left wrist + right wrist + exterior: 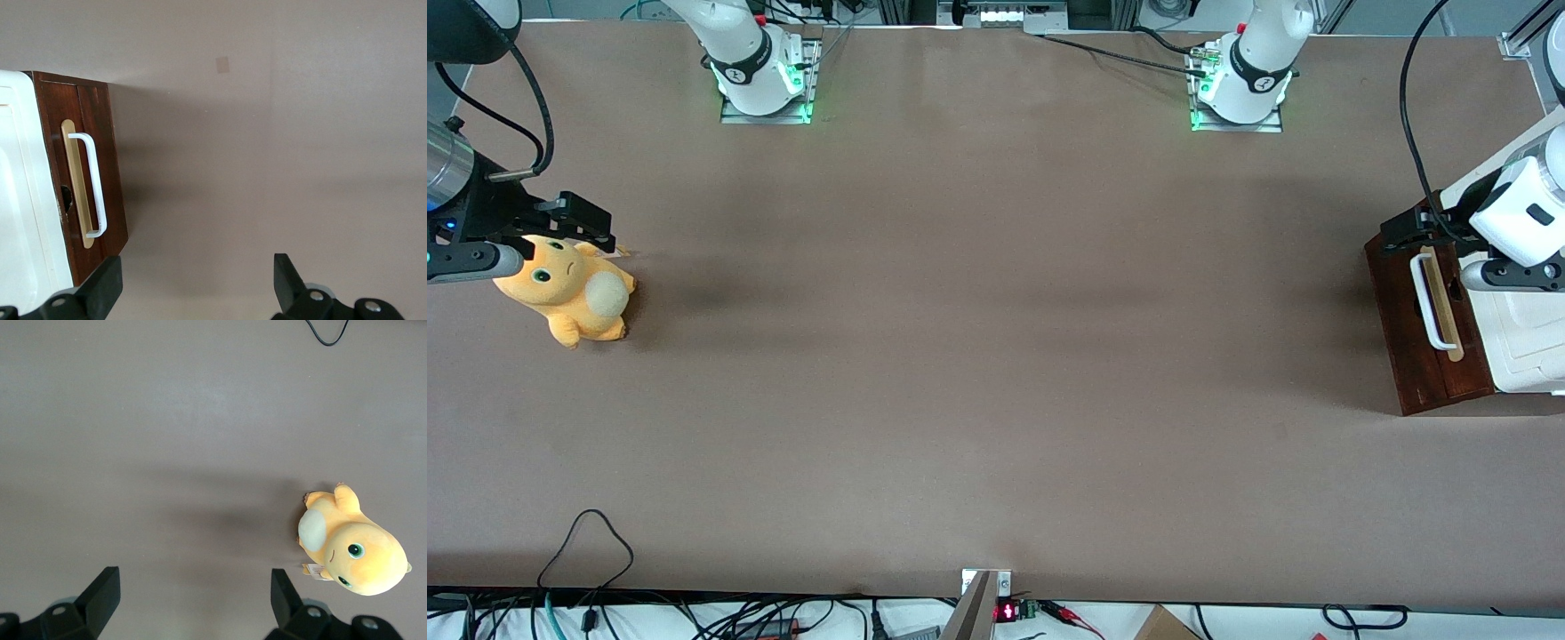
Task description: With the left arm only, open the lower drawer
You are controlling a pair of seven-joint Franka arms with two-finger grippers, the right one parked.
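lower drawer shut in cabinet, working arm's end of table | gripper above table just in front of drawer, fingers spread | plush toy at parked arm's end

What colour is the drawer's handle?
White handle, clearest in the left wrist view; the open gripper hovers nearby.

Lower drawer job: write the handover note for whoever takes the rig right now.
Left arm's gripper: fingers open, holding nothing, hovering above the table just in front of the cabinet, farther from the front camera than the handle's middle.
Lower drawer: at the working arm's end of the table, dark wood front shut, white loop handle untouched.
Done: approach only.
Left: bring the fingers onto the handle, close, pull the drawer out.
Orange plush toy lies at the parked arm's end.
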